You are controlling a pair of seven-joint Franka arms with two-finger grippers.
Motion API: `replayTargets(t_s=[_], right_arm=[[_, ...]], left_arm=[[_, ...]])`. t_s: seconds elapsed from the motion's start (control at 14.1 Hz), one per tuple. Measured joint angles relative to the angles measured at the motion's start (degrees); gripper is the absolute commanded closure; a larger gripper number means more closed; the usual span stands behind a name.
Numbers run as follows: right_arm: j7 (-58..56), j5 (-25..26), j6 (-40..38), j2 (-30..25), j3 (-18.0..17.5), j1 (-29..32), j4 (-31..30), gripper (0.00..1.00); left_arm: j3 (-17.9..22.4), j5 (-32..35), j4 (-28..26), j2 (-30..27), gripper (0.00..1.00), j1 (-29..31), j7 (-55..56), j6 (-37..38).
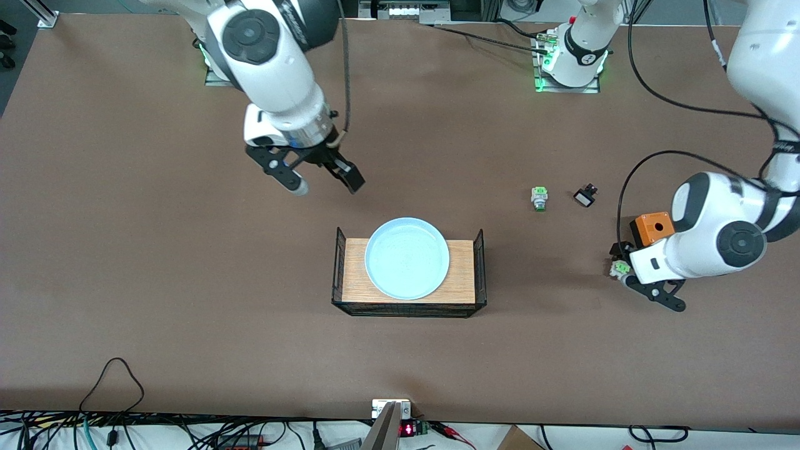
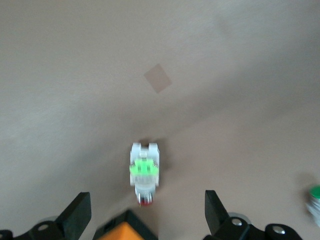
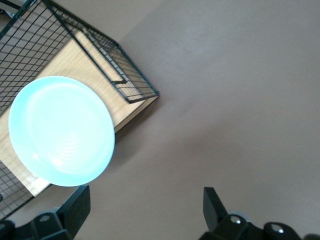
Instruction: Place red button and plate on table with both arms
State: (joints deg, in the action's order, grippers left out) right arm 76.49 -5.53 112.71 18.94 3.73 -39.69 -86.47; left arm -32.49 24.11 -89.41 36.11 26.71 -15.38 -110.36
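The red button (image 1: pixel 620 269) lies on the brown table (image 1: pixel 187 281) beside the orange box, toward the left arm's end. In the left wrist view the red button (image 2: pixel 144 172) shows its green block and red cap. My left gripper (image 1: pixel 632 276) hangs just over it, open and empty, a finger on each side (image 2: pixel 147 216). The pale-blue plate (image 1: pixel 407 258) rests on the light-wood rack (image 1: pixel 459 275) at mid-table. It also shows in the right wrist view (image 3: pixel 61 131). My right gripper (image 1: pixel 326 180) is open and empty over bare table, beside the rack (image 3: pixel 145 210).
An orange box (image 1: pixel 651 228) stands right beside the red button, partly under the left arm (image 2: pixel 125 231). A green-capped button (image 1: pixel 539 198) and a small black part (image 1: pixel 585 197) lie between the rack and the left arm. Black wire-mesh ends (image 3: pixel 125 80) rise at the rack's sides.
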Motion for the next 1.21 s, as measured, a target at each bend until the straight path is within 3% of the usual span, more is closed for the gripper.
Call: replayTargets(t_s=[0.43,0.64,0.78,1.07,1.14,1.21], right_arm=[[6.41,0.0,9.04,8.17,0.11,-0.6,4.21,0.0],[9.2,0.0,13.0,10.96,0.14,-0.62,4.45,0.0],[9.78,0.0,14.85,12.58,0.16,-0.62,4.57,0.0],[9.97,0.0,16.42,14.86,0.27,-0.61,4.78,0.0],[9.97,0.0,16.49,15.3,0.27,-0.63,4.8,0.0],[9.98,0.0,16.65,15.71,0.27,-0.66,4.82,0.0]], left_arm=[[-9.77,-5.47,18.22,-3.69,0.0,0.0,13.37,30.14],[-15.5,-6.19,24.54,-4.29,0.0,-0.13,23.93,39.4],[-16.74,-6.19,25.73,-5.22,0.0,-0.32,28.25,41.58],[-15.06,-6.5,25.78,-6.04,0.0,-0.55,29.22,41.44],[-11.34,-7.91,24.9,-7.58,0.0,-2.21,29.35,39.9],[-4.98,-10.66,22.8,-10.37,0.0,-5.55,29.37,36.69]])
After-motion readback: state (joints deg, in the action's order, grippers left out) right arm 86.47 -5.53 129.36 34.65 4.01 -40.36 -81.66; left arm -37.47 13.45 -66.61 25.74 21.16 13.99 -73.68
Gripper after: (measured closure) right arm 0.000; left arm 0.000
